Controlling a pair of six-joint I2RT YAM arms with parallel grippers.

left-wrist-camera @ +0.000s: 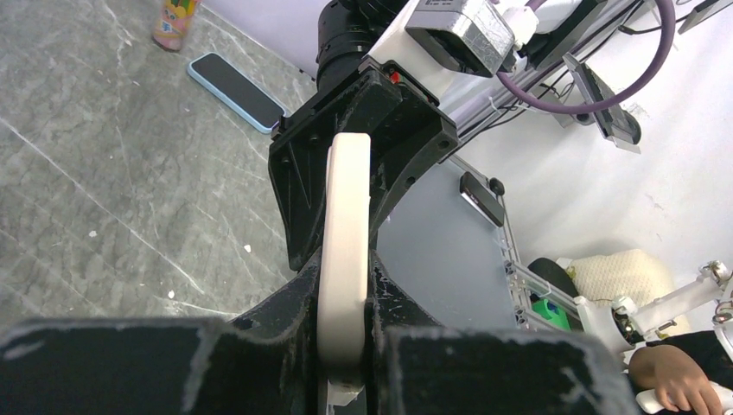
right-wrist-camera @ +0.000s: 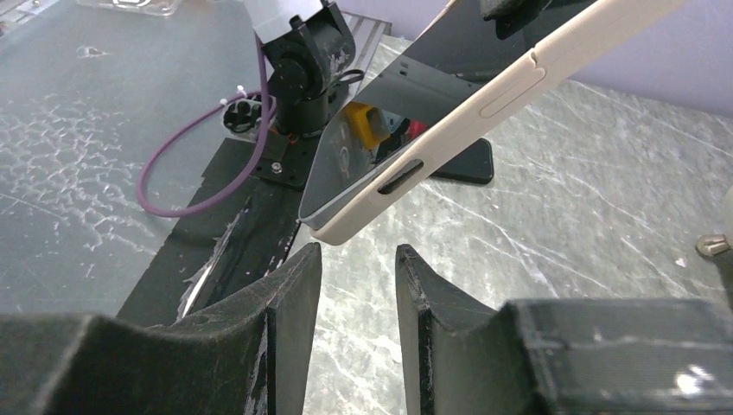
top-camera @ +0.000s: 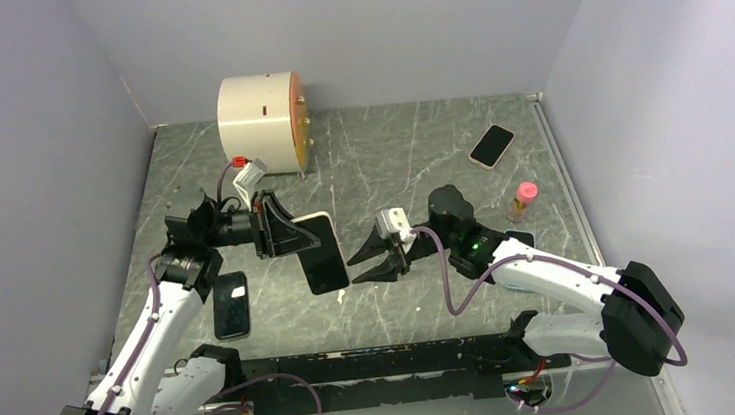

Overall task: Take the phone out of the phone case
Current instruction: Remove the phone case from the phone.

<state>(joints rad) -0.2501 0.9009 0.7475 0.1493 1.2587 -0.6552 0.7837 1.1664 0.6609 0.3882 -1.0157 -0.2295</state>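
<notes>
Gripping phone case (top-camera: 324, 256): left claw (top-camera: 291, 236), clamped on its edge.
Right claw (top-camera: 357, 270): narrowly parted, empty, just beside phone case.

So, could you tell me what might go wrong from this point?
1. The left gripper clamps the phone case at one end only, off the table; a hard tug might lever it loose and drop it.
2. The right gripper is open close to the case's free corner; closing there may pinch phone and case together instead of peeling the case.
</notes>
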